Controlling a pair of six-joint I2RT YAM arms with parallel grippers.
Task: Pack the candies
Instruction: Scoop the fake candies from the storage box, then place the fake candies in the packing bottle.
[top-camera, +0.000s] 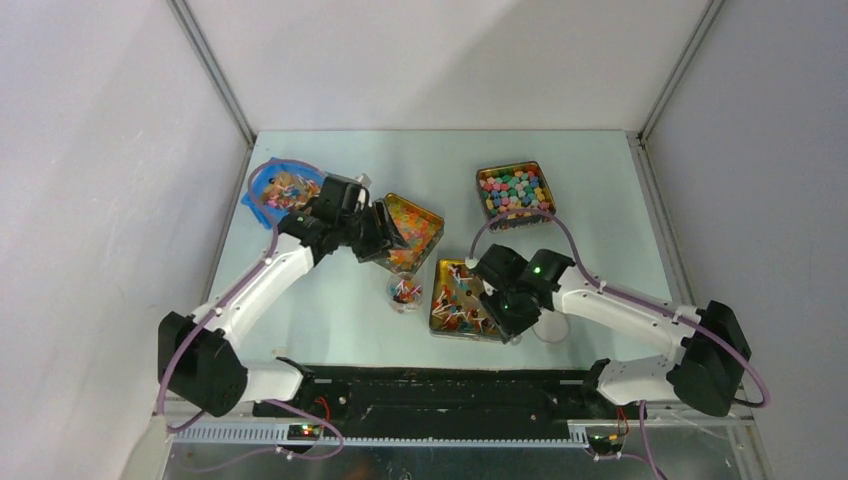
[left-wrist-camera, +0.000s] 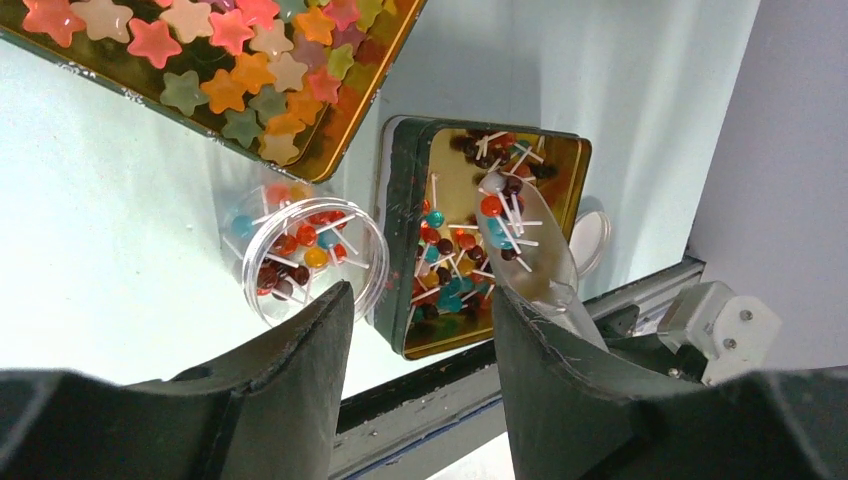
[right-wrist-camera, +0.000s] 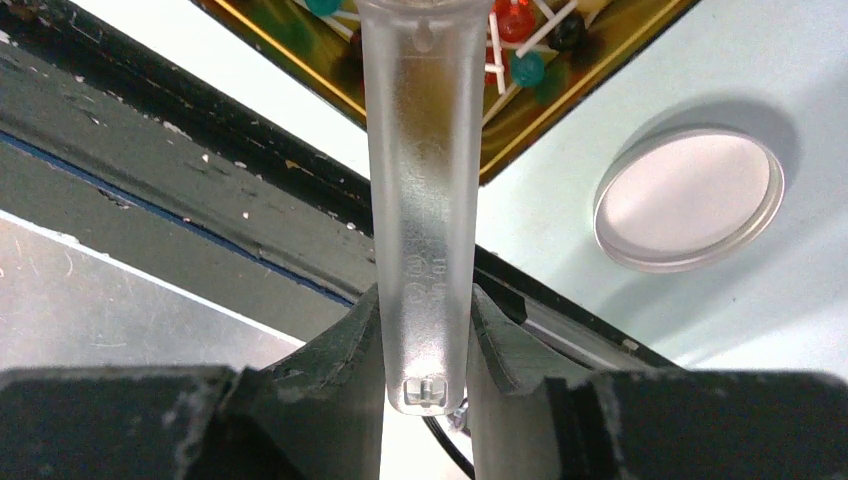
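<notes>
– Hands, left to right: what is each doing?
– The left hand (left-wrist-camera: 420, 300) hangs empty and fairly wide near the clear cup (left-wrist-camera: 372, 270), probably ready to steady it.
– And the candies (left-wrist-camera: 450, 270)?
– Some are in the cup, most in the gold tin (left-wrist-camera: 400, 230) just right of it, sticks crossing every way. A few ride in the scoop (left-wrist-camera: 535, 265), kept level against spilling. Its long axis runs from the right hand (right-wrist-camera: 425, 320), clamped on the handle, leftward over the tin
</notes>
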